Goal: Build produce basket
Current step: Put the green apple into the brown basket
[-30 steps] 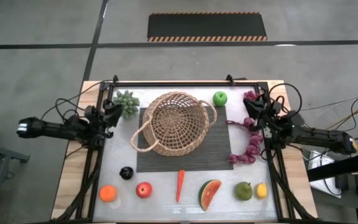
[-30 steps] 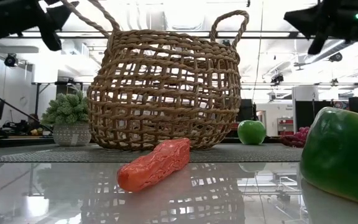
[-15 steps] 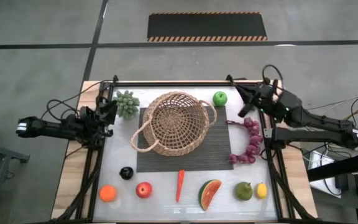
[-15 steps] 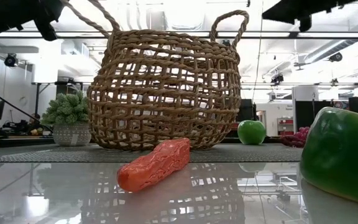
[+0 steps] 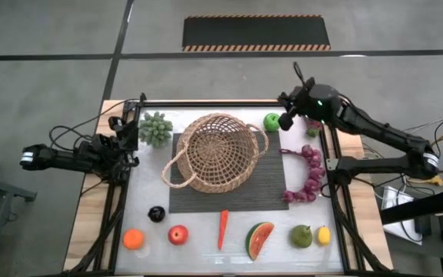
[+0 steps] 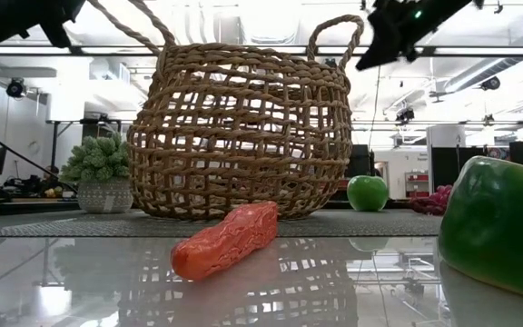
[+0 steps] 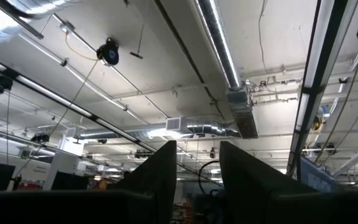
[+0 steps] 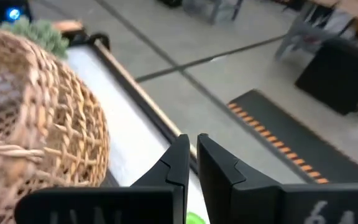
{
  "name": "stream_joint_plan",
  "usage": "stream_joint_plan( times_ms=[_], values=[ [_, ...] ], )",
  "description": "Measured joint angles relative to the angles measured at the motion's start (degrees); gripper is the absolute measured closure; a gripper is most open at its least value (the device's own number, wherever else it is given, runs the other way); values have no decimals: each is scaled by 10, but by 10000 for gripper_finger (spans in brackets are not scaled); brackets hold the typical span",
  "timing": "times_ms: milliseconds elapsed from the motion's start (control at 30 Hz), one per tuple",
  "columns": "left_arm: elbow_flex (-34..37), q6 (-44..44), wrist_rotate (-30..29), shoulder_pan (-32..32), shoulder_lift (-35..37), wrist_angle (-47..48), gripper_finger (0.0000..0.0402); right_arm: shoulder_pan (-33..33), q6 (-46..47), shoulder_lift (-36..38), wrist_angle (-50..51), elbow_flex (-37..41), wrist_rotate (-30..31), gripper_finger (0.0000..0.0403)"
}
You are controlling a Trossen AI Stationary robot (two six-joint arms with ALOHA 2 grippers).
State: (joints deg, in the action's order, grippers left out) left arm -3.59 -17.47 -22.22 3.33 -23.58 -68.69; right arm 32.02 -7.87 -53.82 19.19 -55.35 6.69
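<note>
One basket (image 5: 216, 151) sits on the dark mat (image 5: 271, 185) at table centre, holding nothing (all produce lies outside). Right gripper (image 5: 286, 121), fingers nearly closed and empty, hovers beside the green apple (image 5: 271, 121). Left gripper (image 5: 124, 138), slightly parted and empty, waits at the left edge near green grapes (image 5: 154, 127).

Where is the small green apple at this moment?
In the high view, the small round green apple sits at the table's far edge, right of the round woven wicker basket, beside the right gripper.

Rough woven wicker basket (image 5: 218, 151) on a ribbed matt mat (image 5: 271, 185); glossy tabletop (image 6: 334, 282).
</note>
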Motion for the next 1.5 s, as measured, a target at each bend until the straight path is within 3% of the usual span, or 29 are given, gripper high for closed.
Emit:
stream_joint_plan(
  times_ms=[400,633,767,1067,1200,1333,1500],
  values=[
    [0,-28,-23,0,13,-2,297,180,-72,-87,4,5,-217,381],
    [2,-29,-24,0,19,-1,297,223,-93,-112,7,22,-288,367],
    [2,-29,-24,0,20,0,297,223,-97,-123,28,22,-292,321],
    [2,-29,-25,0,20,2,297,206,-107,-153,80,22,-290,151],
    [2,-29,-25,0,20,2,297,192,-117,-175,86,23,-278,94],
    [4,-29,-25,0,20,3,297,186,-138,-201,88,26,-272,71],
    [7,-29,-25,0,20,2,297,185,-149,-238,84,28,-212,74]
  ],
)
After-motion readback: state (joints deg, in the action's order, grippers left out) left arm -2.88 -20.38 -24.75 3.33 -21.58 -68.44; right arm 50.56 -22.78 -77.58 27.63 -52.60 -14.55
